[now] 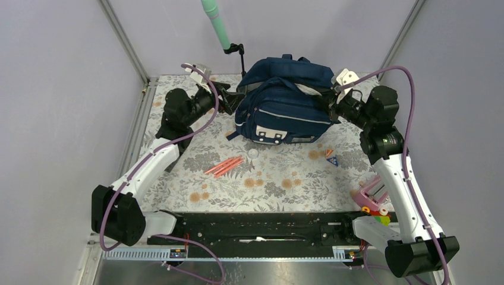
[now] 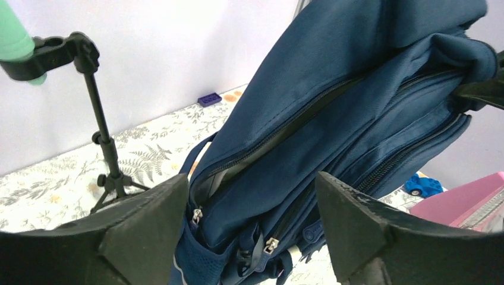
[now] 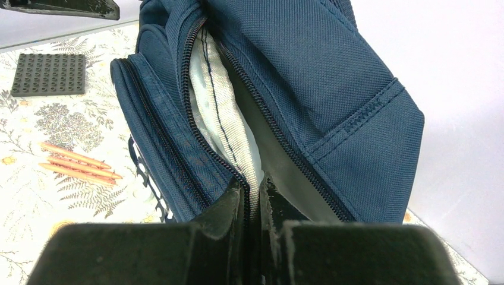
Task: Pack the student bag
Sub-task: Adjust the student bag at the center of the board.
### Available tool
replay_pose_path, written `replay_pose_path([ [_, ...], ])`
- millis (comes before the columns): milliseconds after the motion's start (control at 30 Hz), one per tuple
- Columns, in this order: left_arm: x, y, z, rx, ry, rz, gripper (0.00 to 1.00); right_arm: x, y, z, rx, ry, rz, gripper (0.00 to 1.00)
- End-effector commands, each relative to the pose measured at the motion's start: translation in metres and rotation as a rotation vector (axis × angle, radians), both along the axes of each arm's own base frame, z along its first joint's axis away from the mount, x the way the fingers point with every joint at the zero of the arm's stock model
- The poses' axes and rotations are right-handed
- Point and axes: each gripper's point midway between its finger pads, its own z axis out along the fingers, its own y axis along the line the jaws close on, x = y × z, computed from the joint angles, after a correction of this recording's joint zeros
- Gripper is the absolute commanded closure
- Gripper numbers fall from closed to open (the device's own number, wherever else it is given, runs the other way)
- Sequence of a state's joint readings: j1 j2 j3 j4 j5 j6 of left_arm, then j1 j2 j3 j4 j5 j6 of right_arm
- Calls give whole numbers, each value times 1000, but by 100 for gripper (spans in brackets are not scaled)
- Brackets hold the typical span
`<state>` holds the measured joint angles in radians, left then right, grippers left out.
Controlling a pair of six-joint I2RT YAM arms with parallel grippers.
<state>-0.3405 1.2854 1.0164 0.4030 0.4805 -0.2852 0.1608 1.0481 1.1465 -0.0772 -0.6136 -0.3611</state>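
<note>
The student bag, a navy backpack with grey-white strips, lies at the back middle of the table with its main zip partly open. My right gripper is at the bag's right end. In the right wrist view it is shut on the edge of the open zip, pinching the zipper tape and pale lining of the bag. My left gripper is at the bag's left end. In the left wrist view it is open, with the bag's lower corner and zip pulls just ahead between the jaws, not held.
Orange pencils and a small white cap lie in front of the bag. A black mini tripod with a green stick stands behind-left. A pink box with toys sits right. A dark baseplate lies left.
</note>
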Motion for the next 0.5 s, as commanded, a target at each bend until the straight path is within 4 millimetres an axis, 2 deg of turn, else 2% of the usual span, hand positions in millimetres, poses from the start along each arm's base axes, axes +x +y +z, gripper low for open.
replay_pose_path([
  [0, 12, 19, 18, 23, -91, 125, 12, -9, -5, 72, 44, -263, -18, 100],
  [100, 22, 18, 24, 63, -123, 128, 4, -10, -4, 70, 48, -260, -16, 100],
  [200, 38, 4, 14, 108, -92, 50, 3, -9, -5, 70, 56, -257, -23, 100],
  [300, 48, -9, 13, 118, -84, -6, 3, -11, -5, 71, 69, -252, -23, 100],
  [400, 53, -20, 12, 114, -83, -63, 7, -8, -7, 70, 88, -234, -45, 100],
  [467, 53, -28, 12, 104, -74, -118, 16, -4, -7, 68, 99, -212, -49, 100],
])
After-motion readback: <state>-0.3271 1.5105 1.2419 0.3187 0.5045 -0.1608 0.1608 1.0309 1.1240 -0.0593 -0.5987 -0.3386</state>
